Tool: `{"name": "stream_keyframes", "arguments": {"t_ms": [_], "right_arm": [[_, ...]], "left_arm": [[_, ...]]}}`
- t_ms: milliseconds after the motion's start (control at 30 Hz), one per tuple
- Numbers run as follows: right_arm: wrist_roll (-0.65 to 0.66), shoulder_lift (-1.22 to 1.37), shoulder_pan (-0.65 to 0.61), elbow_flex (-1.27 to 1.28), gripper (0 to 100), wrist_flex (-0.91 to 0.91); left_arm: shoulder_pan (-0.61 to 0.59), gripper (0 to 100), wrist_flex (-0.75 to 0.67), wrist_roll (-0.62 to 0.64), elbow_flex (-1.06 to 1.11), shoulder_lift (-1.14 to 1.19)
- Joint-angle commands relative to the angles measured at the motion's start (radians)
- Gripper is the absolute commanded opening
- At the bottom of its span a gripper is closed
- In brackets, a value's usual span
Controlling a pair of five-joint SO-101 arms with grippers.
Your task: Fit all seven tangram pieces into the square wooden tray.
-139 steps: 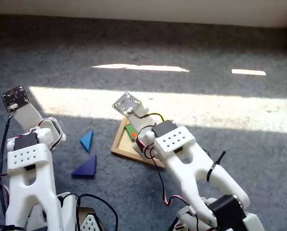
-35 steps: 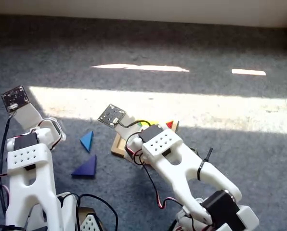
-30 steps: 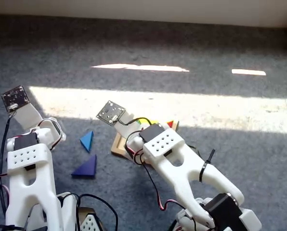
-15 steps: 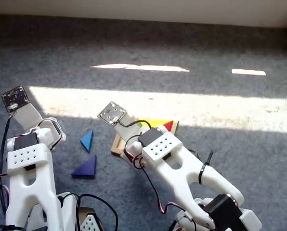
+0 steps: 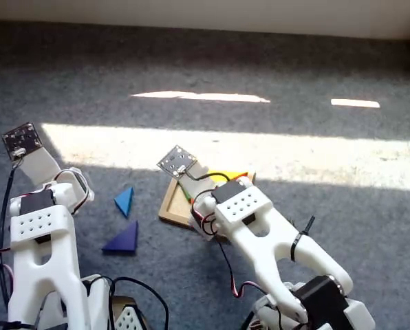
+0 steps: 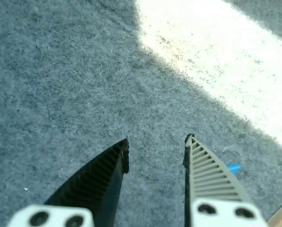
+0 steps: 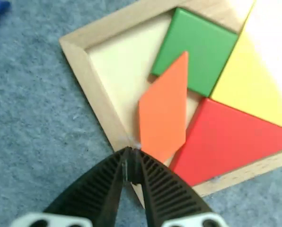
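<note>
The square wooden tray [image 7: 74, 49] holds a green square [image 7: 198, 47], a yellow piece [image 7: 250, 80] and a red triangle [image 7: 226, 139]. An orange parallelogram [image 7: 163, 111] lies askew across the tray's bare floor, one end against the green square, the other at the rim. My right gripper [image 7: 131, 158] is shut, its tips right at that lower orange corner and the rim. In the high view the right arm [image 5: 243, 206] covers much of the tray [image 5: 172, 206]. My left gripper [image 6: 157, 141] hangs open over bare carpet, holding nothing.
A light blue triangle [image 5: 124, 201] and a dark blue triangle [image 5: 123, 238] lie on the grey carpet left of the tray, between the two arms. A blue corner [image 6: 233, 167] peeks past the left gripper's finger. A sunlit band [image 5: 294, 155] crosses the carpet behind.
The right arm's wrist shifted a little left, then back right and lower. The left arm and both blue triangles have not moved.
</note>
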Motion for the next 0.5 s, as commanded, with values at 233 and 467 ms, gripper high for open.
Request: {"name": "stream_keyframes", "arguments": {"t_ms": [233, 467], "right_arm": [[0.018, -0.076, 0.045, -0.093, 0.6, 0.085], [-0.061, -0.084, 0.022, -0.131, 0.6, -0.104]], "left_arm": [[-0.005, 20, -0.011, 0.006, -0.053, -0.024], [-0.005, 20, -0.011, 0.006, -0.051, -0.024]]}}
